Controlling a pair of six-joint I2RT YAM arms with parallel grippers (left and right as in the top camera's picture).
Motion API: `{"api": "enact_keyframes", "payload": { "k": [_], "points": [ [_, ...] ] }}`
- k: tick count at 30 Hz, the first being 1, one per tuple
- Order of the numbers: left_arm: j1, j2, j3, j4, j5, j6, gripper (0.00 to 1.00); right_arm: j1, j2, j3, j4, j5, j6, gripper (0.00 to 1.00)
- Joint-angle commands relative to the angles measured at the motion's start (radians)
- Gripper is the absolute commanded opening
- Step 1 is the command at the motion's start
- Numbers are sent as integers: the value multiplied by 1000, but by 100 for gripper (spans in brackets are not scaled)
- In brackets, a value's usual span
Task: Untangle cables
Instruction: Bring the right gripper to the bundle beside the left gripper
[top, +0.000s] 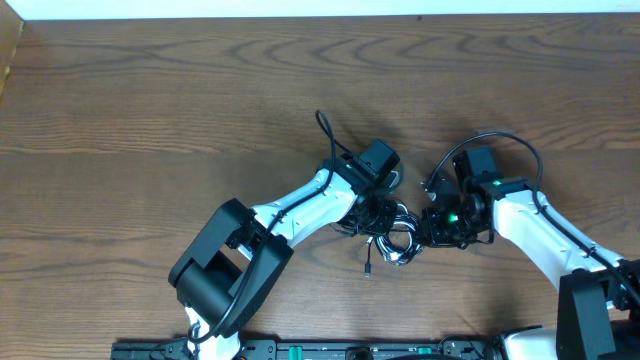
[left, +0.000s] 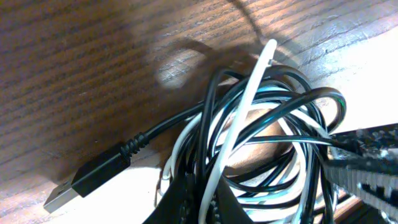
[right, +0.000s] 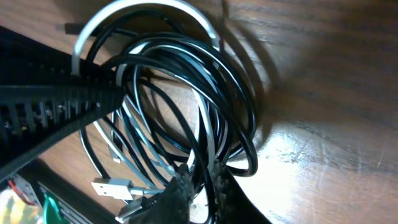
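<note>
The cables lie in one tangled coil on the wooden table between my two arms. In the left wrist view the cables are black loops crossed by a white cord. My left gripper is shut on that white cord and the black strands beside it. A black USB plug sticks out to the left. In the right wrist view my right gripper is closing on black strands of the cables. A white USB plug lies just left of its fingers.
The two grippers are almost touching over the coil. Thick black arm cables arch up behind each wrist. The arm bases and a rail line the front edge. Bare wooden table stretches left and back.
</note>
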Motion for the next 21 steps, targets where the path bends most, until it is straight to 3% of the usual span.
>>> {"api": "enact_keyframes", "payload": {
  "k": [1, 14, 17, 21],
  "points": [
    [-4, 12, -4, -8, 16, 8, 8, 7, 4, 0, 1, 38, 13, 9],
    [-4, 12, -4, -53, 16, 9, 8, 7, 4, -70, 72, 38, 35, 11],
    [-4, 12, -4, -60, 16, 8, 8, 7, 4, -74, 71, 59, 36, 1],
    [-4, 12, -4, -71, 13, 9, 8, 7, 4, -82, 30, 229, 132, 1]
  ]
}}
